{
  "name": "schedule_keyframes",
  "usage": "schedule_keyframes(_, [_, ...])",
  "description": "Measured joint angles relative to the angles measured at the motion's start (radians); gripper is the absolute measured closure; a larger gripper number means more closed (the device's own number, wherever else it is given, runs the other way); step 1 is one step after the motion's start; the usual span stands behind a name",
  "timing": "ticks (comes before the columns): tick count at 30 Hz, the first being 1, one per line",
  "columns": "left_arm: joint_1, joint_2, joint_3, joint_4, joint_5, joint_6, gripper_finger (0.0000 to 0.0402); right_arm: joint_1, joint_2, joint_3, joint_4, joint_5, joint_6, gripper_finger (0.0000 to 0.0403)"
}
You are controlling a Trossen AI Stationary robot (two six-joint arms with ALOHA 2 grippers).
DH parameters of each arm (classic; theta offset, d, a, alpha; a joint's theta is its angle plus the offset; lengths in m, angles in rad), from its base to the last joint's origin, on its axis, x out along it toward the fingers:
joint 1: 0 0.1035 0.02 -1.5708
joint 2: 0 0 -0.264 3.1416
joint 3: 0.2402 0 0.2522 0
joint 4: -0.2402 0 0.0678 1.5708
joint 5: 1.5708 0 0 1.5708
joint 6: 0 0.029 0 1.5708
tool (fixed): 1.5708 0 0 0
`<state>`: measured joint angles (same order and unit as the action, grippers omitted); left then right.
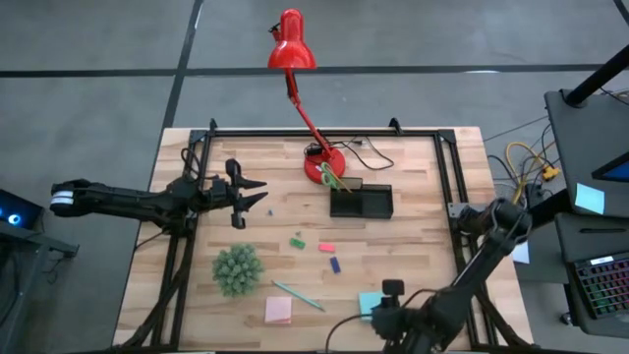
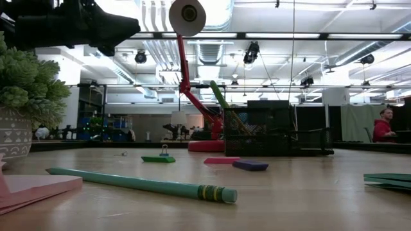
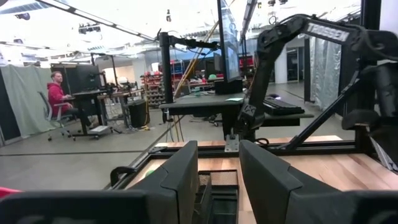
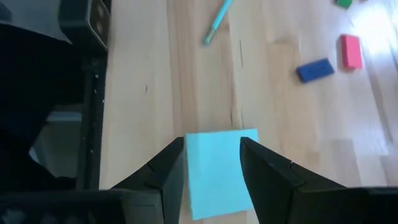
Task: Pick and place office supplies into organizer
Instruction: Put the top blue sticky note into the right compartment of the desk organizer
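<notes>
The right gripper point(image 4: 213, 163) hovers at the near edge of the pale wooden surface point(image 1: 413, 246), its jaws parted above the light-blue square sticky-note pad point(image 4: 219, 171), not touching it. The left gripper point(image 1: 251, 196) hovers over the surface's left side with jaws open and empty. The small black rectangular organizer tray point(image 1: 361, 202) stands beside the red desk lamp point(image 1: 305, 98). The teal pen point(image 1: 298, 295), pink square pad point(image 1: 278, 311), and small green point(image 1: 297, 241), red-pink point(image 1: 326, 248) and blue-purple point(image 1: 335, 264) pieces lie loose mid-surface.
</notes>
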<state>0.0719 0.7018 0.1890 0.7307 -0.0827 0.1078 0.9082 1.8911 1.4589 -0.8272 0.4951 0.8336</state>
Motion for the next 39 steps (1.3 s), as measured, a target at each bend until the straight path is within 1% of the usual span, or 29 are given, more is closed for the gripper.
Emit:
schedule_keyframes(7, [0.0, 0.0, 0.0, -0.013, 0.0, -0.005, 0.0294, 0.01, 0.137, 0.128, -0.089, -0.006, 0.01, 0.0259])
schedule_keyframes(14, [0.0, 0.0, 0.0, -0.025, 0.0, -0.025, 0.0294, 0.01, 0.217, 0.166, -0.179, -0.037, 0.103, 0.0259])
schedule_keyframes(20, [0.0, 0.0, 0.0, -0.032, 0.0, -0.024, 0.0294, 0.011, 0.243, 0.168, -0.196, -0.091, 0.135, 0.0259])
schedule_keyframes(29, [0.0, 0.0, 0.0, -0.032, 0.0, -0.024, 0.0294, 0.011, 0.246, 0.149, -0.2, -0.092, 0.135, 0.0259])
schedule_keyframes(39, [0.0, 0.0, 0.0, -0.037, 0.0, -0.024, 0.0294, 0.01, 0.286, 0.149, -0.206, -0.082, 0.1, 0.0259])
